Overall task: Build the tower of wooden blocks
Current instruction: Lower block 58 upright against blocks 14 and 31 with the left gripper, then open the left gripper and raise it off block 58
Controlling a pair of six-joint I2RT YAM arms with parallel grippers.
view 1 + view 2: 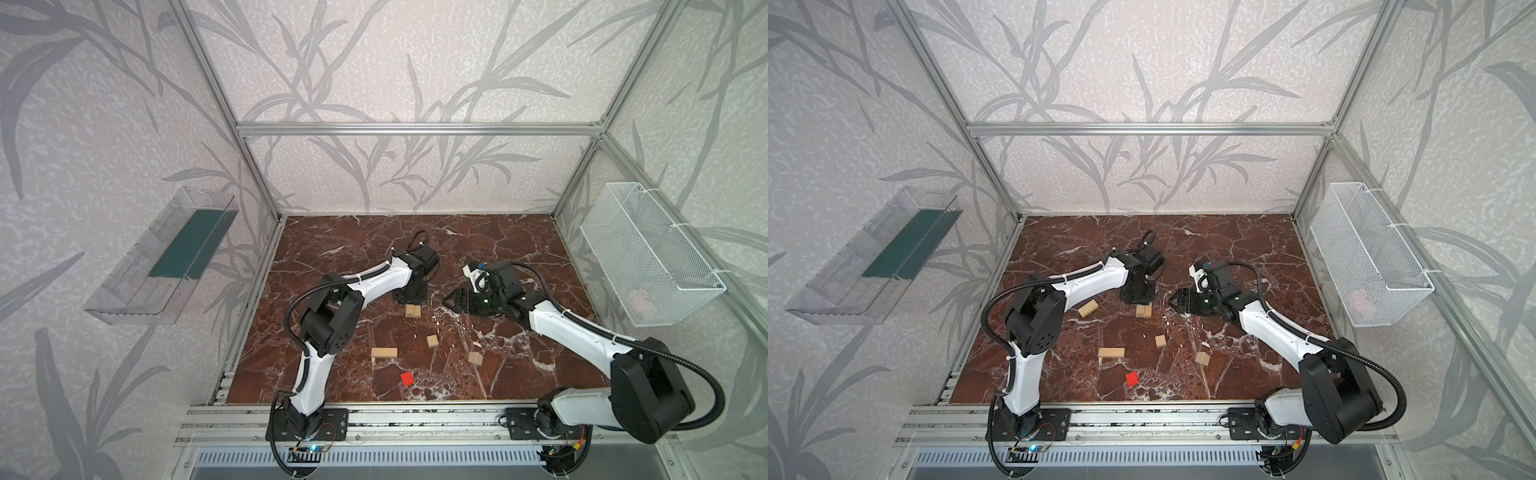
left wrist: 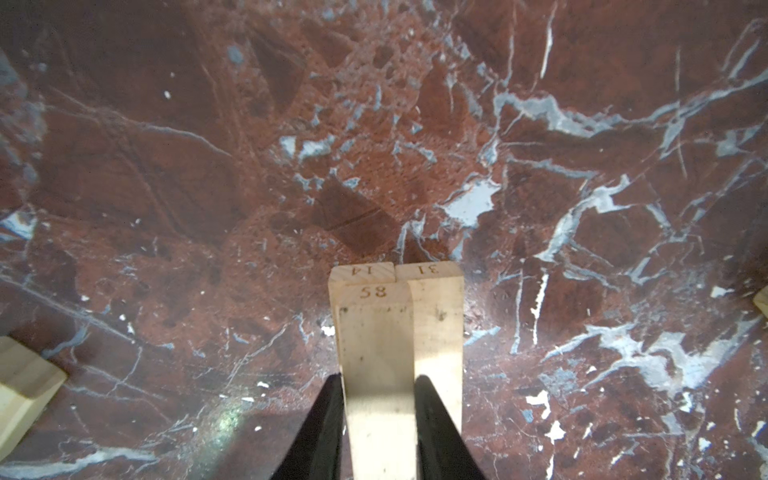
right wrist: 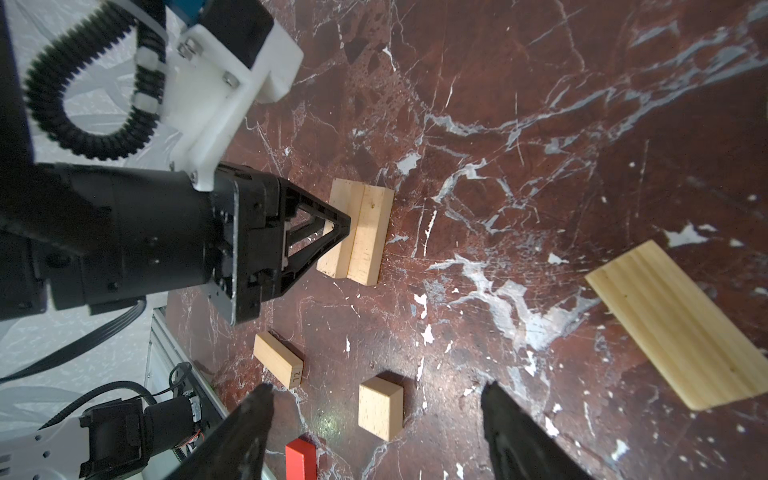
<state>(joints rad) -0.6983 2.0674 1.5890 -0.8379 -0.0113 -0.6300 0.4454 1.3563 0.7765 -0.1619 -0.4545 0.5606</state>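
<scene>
Red-brown marble with white veins covers the table (image 1: 519, 249), and grey leafy wallpaper (image 1: 374, 62) is on the walls around it. Near the middle of the table I see the tower (image 1: 412, 311), and it is very low.

In the left wrist view two bars lie side by side, touching: the 14 bar (image 2: 361, 271) and the 31 bar (image 2: 438, 332). My left pincer (image 2: 378, 380) is closed tight on the 58 bar (image 2: 376, 353), with a black finger (image 2: 324, 428) on each side of it. The 58 bar is right over the 14 bar and runs the same way. I cannot tell if the two are touching.

My right pincer (image 1: 451, 300) is just to the right of the tower, apart from it. It is open wide and holds nothing.

The other blocks lie loose toward the front of the table, well apart from each other. I see a long bar (image 1: 384, 353), a cube (image 1: 432, 341), a second cube (image 1: 475, 358) and the red cube (image 1: 407, 378), which is nearest the front edge. In a top view a tilted bar (image 1: 1087, 308) lies left of the tower, close by my left arm (image 1: 1084, 282).
</scene>
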